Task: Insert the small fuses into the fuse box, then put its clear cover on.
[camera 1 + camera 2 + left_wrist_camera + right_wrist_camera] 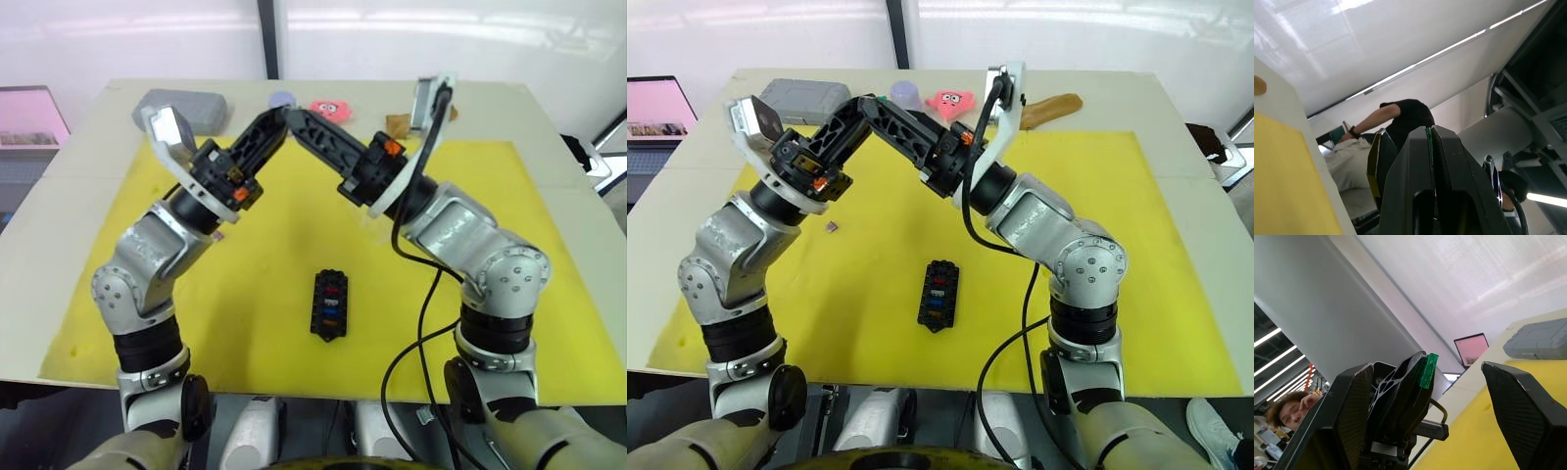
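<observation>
The black fuse box point(330, 305) lies on the yellow mat point(490, 225), with red, blue and orange small fuses in its slots. A loose purple fuse point(832, 227) rests on the mat to its left. Both arms are raised over the far part of the mat, and their fingertips meet there. My left gripper point(281, 116) is shut on a green fuse point(1428, 370), which sticks out of its tip. My right gripper point(295, 116) is open, its fingers point(1508, 396) spread on either side of the left gripper's tip and the green fuse. The clear cover lies on the mat, partly hidden by my right gripper.
A grey case point(186, 108) lies at the back left of the table. A pink toy point(333, 108), a pale purple object point(282, 98) and a brown object point(1053, 103) lie along the back. A laptop point(656, 108) stands far left. People point(1405, 117) are beyond the table.
</observation>
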`<state>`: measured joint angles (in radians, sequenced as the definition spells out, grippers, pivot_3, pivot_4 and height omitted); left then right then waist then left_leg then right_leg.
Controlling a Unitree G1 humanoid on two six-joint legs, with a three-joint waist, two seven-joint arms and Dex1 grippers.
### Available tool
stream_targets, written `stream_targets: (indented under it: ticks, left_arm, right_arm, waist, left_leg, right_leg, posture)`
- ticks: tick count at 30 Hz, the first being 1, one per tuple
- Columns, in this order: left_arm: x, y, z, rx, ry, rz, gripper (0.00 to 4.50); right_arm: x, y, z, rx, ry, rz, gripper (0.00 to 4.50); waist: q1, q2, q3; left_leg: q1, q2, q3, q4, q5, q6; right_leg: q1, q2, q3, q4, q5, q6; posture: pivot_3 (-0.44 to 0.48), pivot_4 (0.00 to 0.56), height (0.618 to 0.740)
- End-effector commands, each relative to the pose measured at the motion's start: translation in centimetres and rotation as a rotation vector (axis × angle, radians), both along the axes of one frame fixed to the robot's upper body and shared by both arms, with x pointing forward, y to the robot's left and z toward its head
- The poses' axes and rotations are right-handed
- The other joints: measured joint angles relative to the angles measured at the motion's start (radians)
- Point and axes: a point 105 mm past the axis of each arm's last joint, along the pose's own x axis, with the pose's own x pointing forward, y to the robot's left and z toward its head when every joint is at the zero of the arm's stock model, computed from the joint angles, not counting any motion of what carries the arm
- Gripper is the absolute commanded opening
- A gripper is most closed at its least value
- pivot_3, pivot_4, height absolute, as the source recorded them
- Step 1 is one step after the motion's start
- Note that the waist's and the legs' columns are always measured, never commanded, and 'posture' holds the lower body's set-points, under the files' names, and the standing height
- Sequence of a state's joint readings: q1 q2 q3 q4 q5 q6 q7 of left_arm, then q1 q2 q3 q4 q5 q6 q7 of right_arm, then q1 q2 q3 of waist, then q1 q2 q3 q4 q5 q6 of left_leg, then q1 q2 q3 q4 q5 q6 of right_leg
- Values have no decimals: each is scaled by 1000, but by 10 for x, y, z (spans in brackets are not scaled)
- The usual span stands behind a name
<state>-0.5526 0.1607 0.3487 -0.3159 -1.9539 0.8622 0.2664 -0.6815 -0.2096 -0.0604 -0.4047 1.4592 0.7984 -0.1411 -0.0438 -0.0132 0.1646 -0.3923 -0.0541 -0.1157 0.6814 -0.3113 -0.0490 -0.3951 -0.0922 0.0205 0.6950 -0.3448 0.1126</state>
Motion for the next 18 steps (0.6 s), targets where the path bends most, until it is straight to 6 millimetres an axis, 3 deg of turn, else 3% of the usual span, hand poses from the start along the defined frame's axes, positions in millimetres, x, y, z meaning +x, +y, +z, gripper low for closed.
stream_targets:
  ticks: [1,4,11,13,18]
  left_arm:
    - [-7,-1,10,-19,-47,-17,0]
    - [-7,-1,11,-24,-47,-19,0]
    - [-5,-1,12,-29,-45,-20,0]
    - [-5,-2,11,-26,-43,-23,0]
    - [-5,-3,9,-22,-35,-25,0]
  right_arm:
    - [-8,0,9,26,-35,18,2355]
    - [-8,0,10,23,-35,19,866]
    - [-9,1,11,30,-41,26,866]
    - [-11,1,12,36,-46,38,24]
    - [-16,2,18,60,-50,70,24]
  waist:
    - [0,0,0]
    - [0,0,0]
    - [0,0,0]
    - [0,0,0]
    - [0,0,0]
  left_leg:
    - [0,0,0,0,0,0]
    - [0,0,0,0,0,0]
    - [0,0,0,-1,0,0]
    - [0,0,0,-1,0,0]
    - [0,0,0,-1,0,0]
  right_leg:
    - [0,0,0,0,0,0]
    - [0,0,0,0,0,0]
    - [0,0,0,-2,0,0]
    - [0,0,0,-2,0,0]
    - [1,0,0,-3,0,0]
  posture:
    - [0,150,740]
    - [0,150,740]
    - [0,150,740]
    - [0,150,740]
    - [0,150,740]
